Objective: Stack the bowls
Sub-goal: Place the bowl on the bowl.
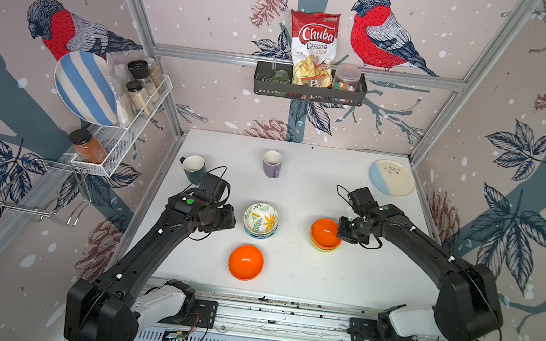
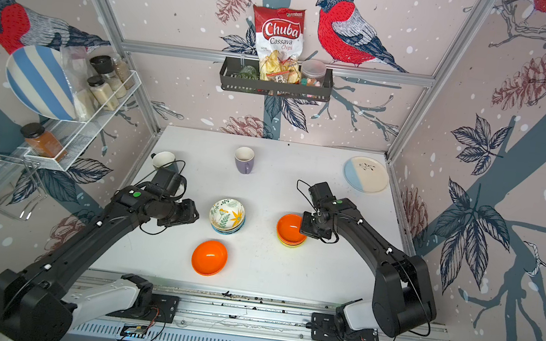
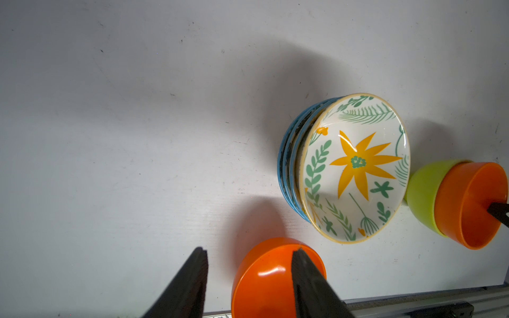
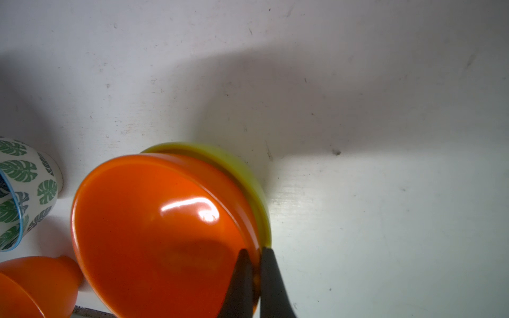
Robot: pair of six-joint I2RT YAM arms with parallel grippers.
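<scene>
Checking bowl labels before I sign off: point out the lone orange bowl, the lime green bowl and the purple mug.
lone orange bowl (image 1: 246,262): a top view, centre of its inside.
lime green bowl (image 3: 421,192): left wrist view, its outer wall.
purple mug (image 1: 271,170): a top view, outer wall below the rim.

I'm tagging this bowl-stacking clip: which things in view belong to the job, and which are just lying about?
Job: patterned bowl stack, lone orange bowl, stacked orange bowl, green bowl under it, right end effector pinching that orange rim.
Lying about: purple mug, dark mug, blue-and-cream plate, chips bag, striped plate, spice jars.
</scene>
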